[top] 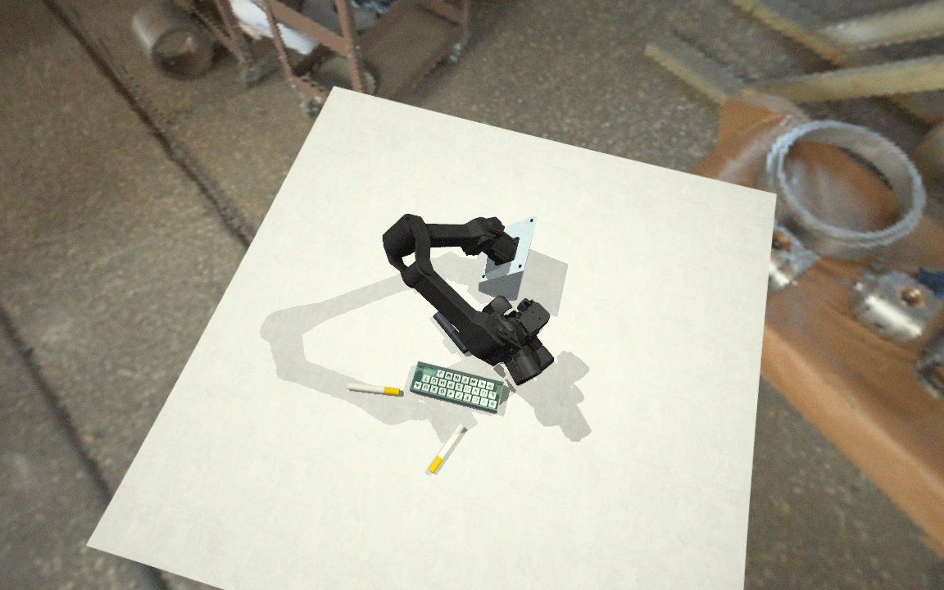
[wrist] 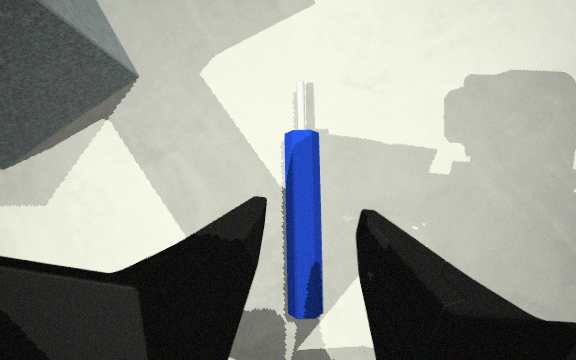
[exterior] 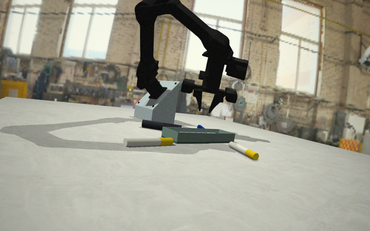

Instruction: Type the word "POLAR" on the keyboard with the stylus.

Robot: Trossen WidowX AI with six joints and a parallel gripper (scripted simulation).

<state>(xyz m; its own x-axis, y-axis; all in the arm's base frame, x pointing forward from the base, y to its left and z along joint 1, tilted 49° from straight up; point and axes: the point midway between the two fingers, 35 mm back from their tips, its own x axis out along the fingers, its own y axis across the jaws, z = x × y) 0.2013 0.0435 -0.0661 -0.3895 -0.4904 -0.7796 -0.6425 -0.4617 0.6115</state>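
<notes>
The blue stylus (wrist: pixel 303 220) (exterior: pixel 200 126) with a thin white tip lies flat on the table, just behind the green keyboard (top: pixel 457 386) (exterior: pixel 198 137). My gripper (wrist: pixel 312 216) (exterior: pixel 205 110) is open and empty. It points straight down and hangs well above the stylus. In the wrist view the stylus runs lengthwise through the gap between the two black fingers, touching neither. In the top view my wrist hides the stylus.
Two white markers with yellow caps lie near the keyboard, one to its left (top: pixel 374 388) (exterior: pixel 147 141) and one in front (top: pixel 447 449) (exterior: pixel 243 150). A dark cylinder (exterior: pixel 160 124) lies behind the keyboard. The arm's grey base block (top: pixel 508 256) (exterior: pixel 159 106) (wrist: pixel 33 75) stands close by.
</notes>
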